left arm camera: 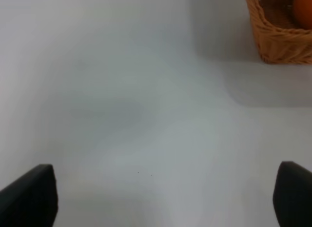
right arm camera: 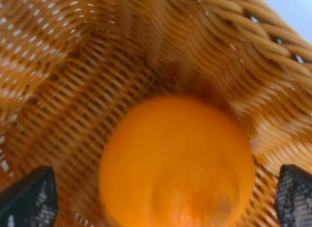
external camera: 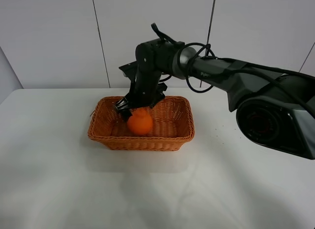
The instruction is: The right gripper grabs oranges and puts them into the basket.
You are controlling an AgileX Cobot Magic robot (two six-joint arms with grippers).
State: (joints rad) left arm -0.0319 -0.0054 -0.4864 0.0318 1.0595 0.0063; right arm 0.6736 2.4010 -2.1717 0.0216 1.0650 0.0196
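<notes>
The orange (external camera: 140,122) lies inside the wicker basket (external camera: 142,143) at the middle of the white table, a little left of the basket's centre. My right gripper (external camera: 127,110) reaches across into the basket and hangs just above and behind the fruit. In the right wrist view the orange (right arm camera: 178,163) fills the space below, blurred, over the basket's woven floor (right arm camera: 73,90). The right gripper (right arm camera: 162,197) is open, its fingertips (right arm camera: 29,197) wide apart and clear of the fruit. My left gripper (left arm camera: 161,197) is open and empty above bare table.
The white table (external camera: 147,189) stretches around the basket. A grey panelled wall stands behind it. The left wrist view shows a corner of the basket (left arm camera: 280,39) with a bit of the orange (left arm camera: 303,10) inside. The right arm's bulky base (external camera: 275,115) is at the right.
</notes>
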